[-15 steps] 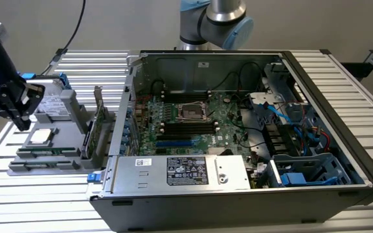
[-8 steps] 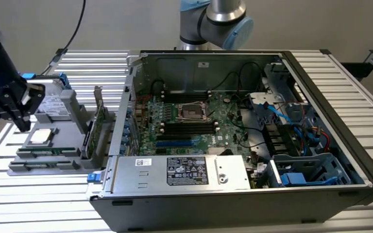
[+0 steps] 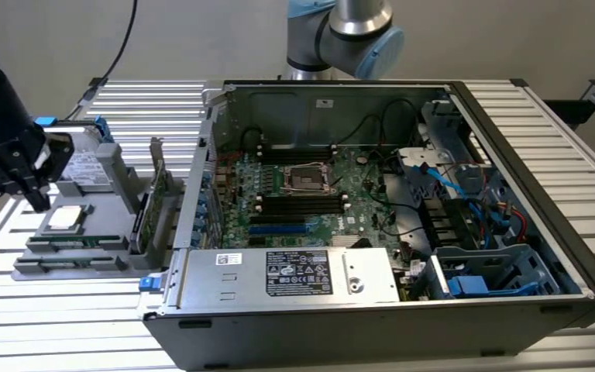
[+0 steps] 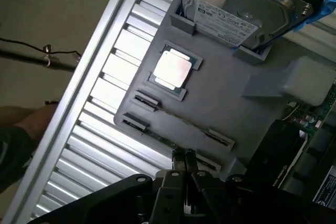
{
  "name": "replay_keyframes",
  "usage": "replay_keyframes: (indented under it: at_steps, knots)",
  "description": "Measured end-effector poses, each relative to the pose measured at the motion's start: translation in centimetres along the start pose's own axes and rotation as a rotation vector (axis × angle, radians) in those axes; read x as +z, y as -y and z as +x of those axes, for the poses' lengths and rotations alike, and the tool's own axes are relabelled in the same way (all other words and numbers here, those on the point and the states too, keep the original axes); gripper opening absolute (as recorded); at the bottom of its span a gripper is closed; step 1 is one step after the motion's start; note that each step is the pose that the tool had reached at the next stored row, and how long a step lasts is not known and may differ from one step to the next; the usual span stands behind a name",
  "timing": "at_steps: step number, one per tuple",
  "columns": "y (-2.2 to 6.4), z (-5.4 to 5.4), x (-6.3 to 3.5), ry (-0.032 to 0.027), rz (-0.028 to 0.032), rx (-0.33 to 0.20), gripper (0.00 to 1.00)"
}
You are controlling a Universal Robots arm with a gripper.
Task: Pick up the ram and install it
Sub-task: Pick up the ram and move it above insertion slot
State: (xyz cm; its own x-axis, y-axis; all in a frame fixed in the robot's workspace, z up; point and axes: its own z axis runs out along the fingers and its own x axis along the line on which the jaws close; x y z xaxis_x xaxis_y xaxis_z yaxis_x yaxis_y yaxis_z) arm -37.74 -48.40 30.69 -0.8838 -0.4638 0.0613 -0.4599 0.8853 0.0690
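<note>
Your black end effector (image 4: 184, 156), fingers pressed together and gripping nothing, hangs over the grey moulded parts holder (image 4: 226, 98) on the slatted aluminium bench (image 3: 29, 310). The long, thin green ram stick (image 3: 70, 242) stands on edge in that holder's end slots, likely so its top edge is exposed for grasping, outside the open black computer case (image 3: 380, 333).
</note>
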Motion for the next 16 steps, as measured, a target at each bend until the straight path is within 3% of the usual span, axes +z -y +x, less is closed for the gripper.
replay_keyframes:
  at_steps: [16]
  knots:
    - [0.05,-0.04,0.71,-0.0075,-0.0072,-0.292,0.1]
